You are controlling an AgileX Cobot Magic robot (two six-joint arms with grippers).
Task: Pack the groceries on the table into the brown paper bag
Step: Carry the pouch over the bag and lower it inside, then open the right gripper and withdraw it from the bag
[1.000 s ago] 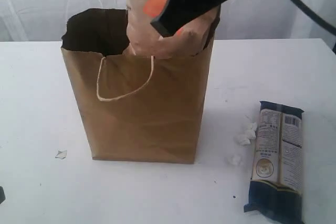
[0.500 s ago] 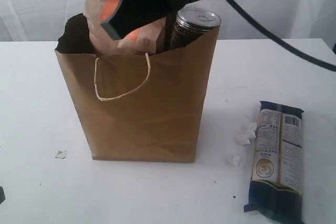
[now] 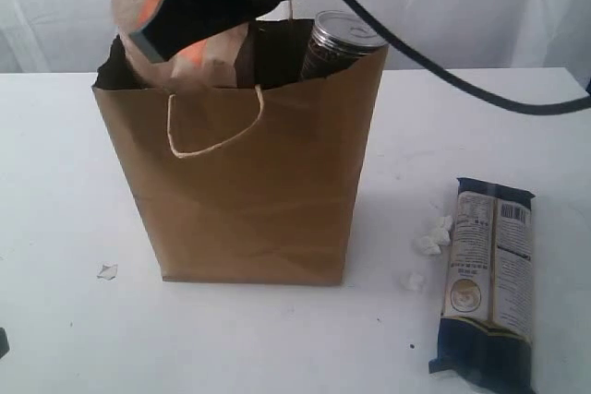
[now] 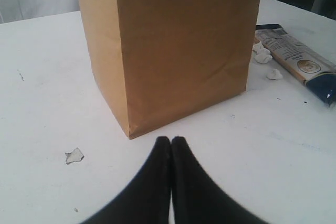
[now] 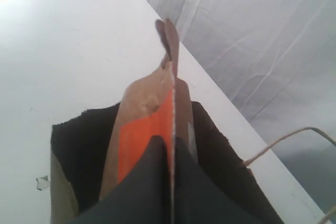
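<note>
The brown paper bag [image 3: 254, 191] stands upright in the middle of the table [image 3: 55, 182]. My right gripper [image 3: 152, 41] is shut on the brown-orange pouch [image 3: 212, 60] and holds it over the left part of the bag's mouth, its lower end inside the rim. In the right wrist view the fingertips [image 5: 170, 141] pinch the pouch [image 5: 139, 124] above the bag's dark inside [image 5: 73, 150]. A dark pull-tab can [image 3: 342, 43] sticks up inside the bag at the right. The long pasta packet [image 3: 487, 283] lies on the table to the right. My left gripper [image 4: 171, 140] is shut and empty, high over the table before the bag [image 4: 173, 51].
Small white crumbs [image 3: 429, 242] lie between the bag and the pasta packet [image 4: 299, 61]. A white scrap [image 3: 108, 271] rests on the table left of the bag. A pale curtain [image 3: 55, 6] hangs behind the table.
My right gripper has carried the pouch leftward across the bag's mouth. The dark can behind it has come into view. The left gripper has not moved.
</note>
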